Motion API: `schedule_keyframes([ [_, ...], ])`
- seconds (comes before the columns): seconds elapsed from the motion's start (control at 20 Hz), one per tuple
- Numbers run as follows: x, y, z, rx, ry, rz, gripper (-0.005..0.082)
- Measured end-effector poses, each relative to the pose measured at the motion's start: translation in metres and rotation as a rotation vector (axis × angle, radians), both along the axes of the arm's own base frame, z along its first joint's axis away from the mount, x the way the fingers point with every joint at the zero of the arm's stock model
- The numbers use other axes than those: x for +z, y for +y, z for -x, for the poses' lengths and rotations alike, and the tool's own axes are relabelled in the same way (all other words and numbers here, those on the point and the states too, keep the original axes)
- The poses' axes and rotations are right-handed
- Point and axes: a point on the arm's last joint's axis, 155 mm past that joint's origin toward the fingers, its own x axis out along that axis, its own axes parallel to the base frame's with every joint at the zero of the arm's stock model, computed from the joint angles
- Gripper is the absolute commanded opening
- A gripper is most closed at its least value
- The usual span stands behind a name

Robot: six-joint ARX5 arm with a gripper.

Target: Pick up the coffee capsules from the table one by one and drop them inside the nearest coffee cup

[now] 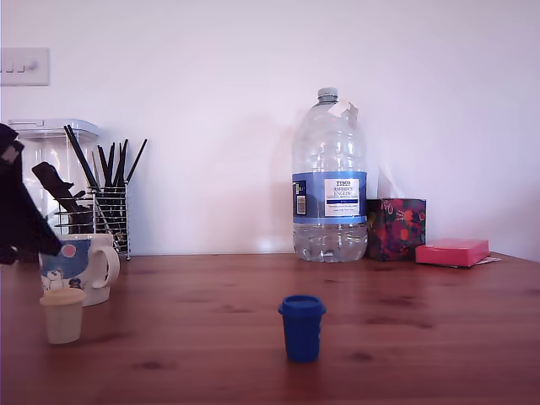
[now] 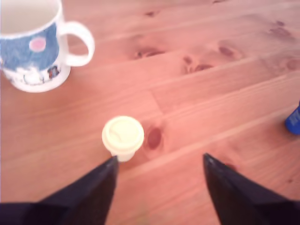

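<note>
The wrist view's edge cuts off the dark blue capsule (image 2: 294, 121) and the mug (image 2: 29, 58).

The pincer (image 2: 160, 157) stands open, its two dark fingers (image 2: 86, 194) spread wide with a broad gap between their pointed tips. Each finger tapers from a thick base near the wrist camera to a narrow tip, and the two tips sit about level with one another. The pincer points down at a slant toward the worktop (image 2: 211, 93) and hangs above it without touching. In the exterior view the arm (image 1: 18, 215) shows only as a dark shape at that view's left edge, rising behind the pincer; the frame cuts most of it off, and its joints cannot be made out
</note>
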Motion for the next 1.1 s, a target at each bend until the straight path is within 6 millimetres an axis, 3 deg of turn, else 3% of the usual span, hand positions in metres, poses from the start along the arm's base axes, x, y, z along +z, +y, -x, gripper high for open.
schedule_keyframes([
  [0.15, 0.013, 0.002, -0.013, 0.029, -0.114, 0.020, 0.0656],
  [0.35, -0.005, 0.010, -0.006, 0.050, -0.193, 0.038, 0.0656],
  [0.55, 0.011, 0.009, -0.015, 0.061, -0.275, 0.063, 0.0656],
  [1.1, -0.040, 0.004, -0.030, 0.054, -0.191, 0.002, 0.0656],
])
